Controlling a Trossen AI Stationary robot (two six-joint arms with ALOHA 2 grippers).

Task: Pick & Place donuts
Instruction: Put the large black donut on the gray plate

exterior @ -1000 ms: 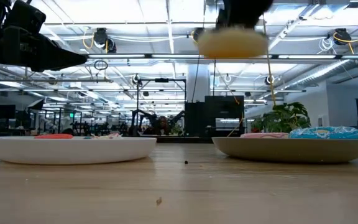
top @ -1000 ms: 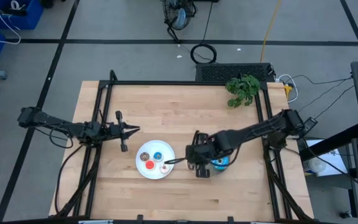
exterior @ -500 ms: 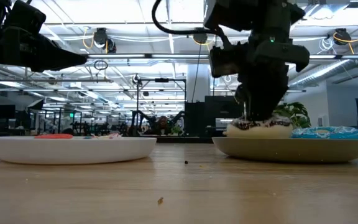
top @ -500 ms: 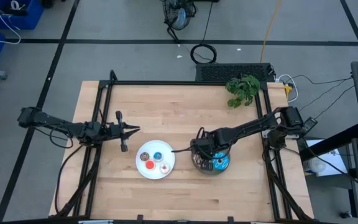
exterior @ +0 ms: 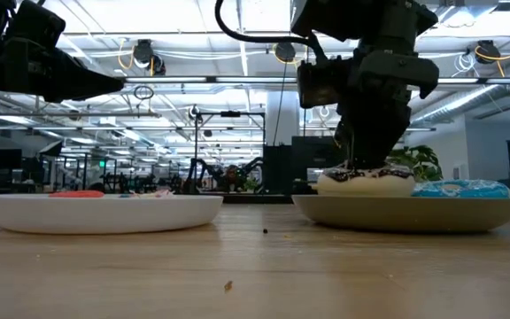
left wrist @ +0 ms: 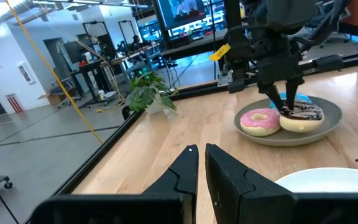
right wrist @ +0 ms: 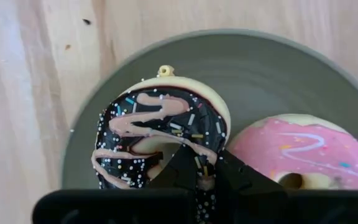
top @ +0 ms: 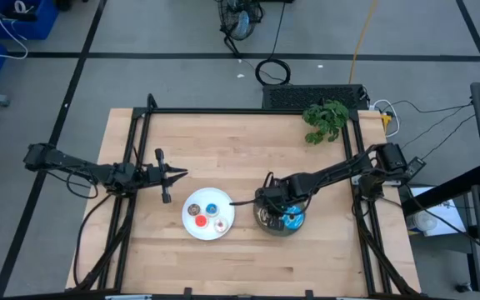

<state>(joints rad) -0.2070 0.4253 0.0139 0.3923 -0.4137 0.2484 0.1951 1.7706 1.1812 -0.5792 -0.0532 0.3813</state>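
My right gripper [right wrist: 199, 167] is shut on the dark brown sprinkled donut [right wrist: 160, 134], which lies on the round grey plate [top: 267, 225]. On the same plate are the pink donut [left wrist: 260, 120], right beside the brown one, and the larger blue donut [exterior: 463, 189]. The white plate [top: 192, 227] carries the tiny brown [top: 194, 209], blue [top: 212, 209], red [top: 200, 222] and white-pink [top: 220, 224] donuts. My left gripper [top: 180, 173] hovers shut over the table, to the left of and beyond the white plate. My right gripper pinches the brown donut's ring [right wrist: 199, 155] between its two fingers, on the side of the ring nearest the wrist camera. The fingers [left wrist: 286, 99] come from above, pointing down. The donut's underside [exterior: 366, 188] rests flat on the grey plate, beside the pink donut.
A green plant [top: 325, 119] stands at the table's far right corner. Black frame rails [top: 248, 111] run along the far, left and right edges. Bare wood lies between the two plates and along the near edge.
My right gripper has carried the brown donut from high above the table, between the two plates, toward the right and down onto the grey plate. The donut, lifted clear a second ago, now lies on the plate with the fingers still shut on it.
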